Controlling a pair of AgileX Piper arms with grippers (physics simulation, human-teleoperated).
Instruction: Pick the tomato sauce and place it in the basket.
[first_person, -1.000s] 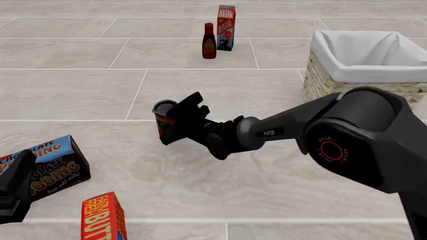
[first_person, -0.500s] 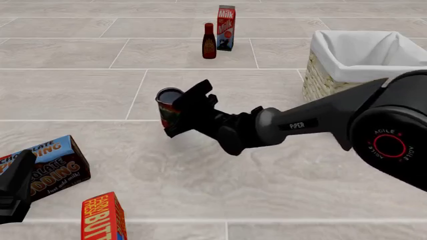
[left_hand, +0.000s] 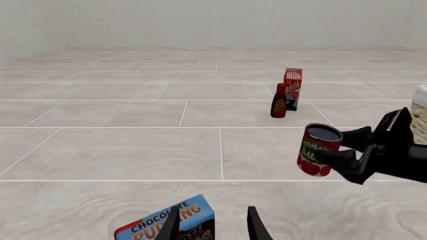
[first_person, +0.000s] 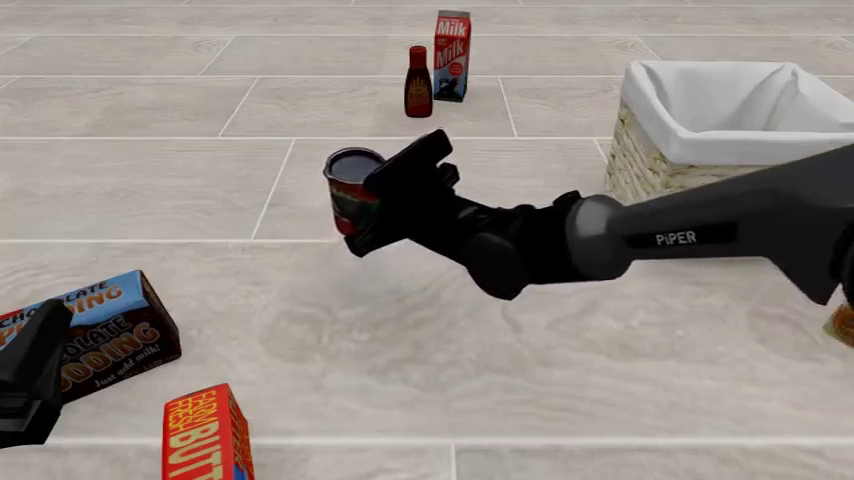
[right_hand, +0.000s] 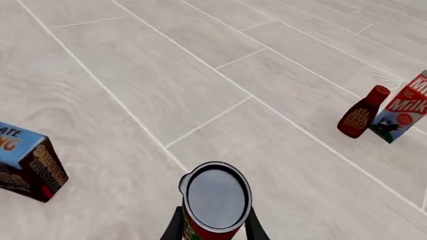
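Off to the right of the fingers and well apart: basket (first_person: 641, 160), cloth-lined, mouth up. Stretched leftward across the table, right gripper (first_person: 380, 200) clenched on the can (first_person: 352, 196), held upright between the fingers clear of the tabletop, long axis vertical. Far from the can, near the pudding box (first_person: 94, 330): left gripper (left_hand: 212, 225), fingers parted, holding nothing.

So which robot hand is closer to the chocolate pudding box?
Left. The left gripper sits right beside the chocolate pudding box; the right gripper is off to its right, holding the tomato sauce.
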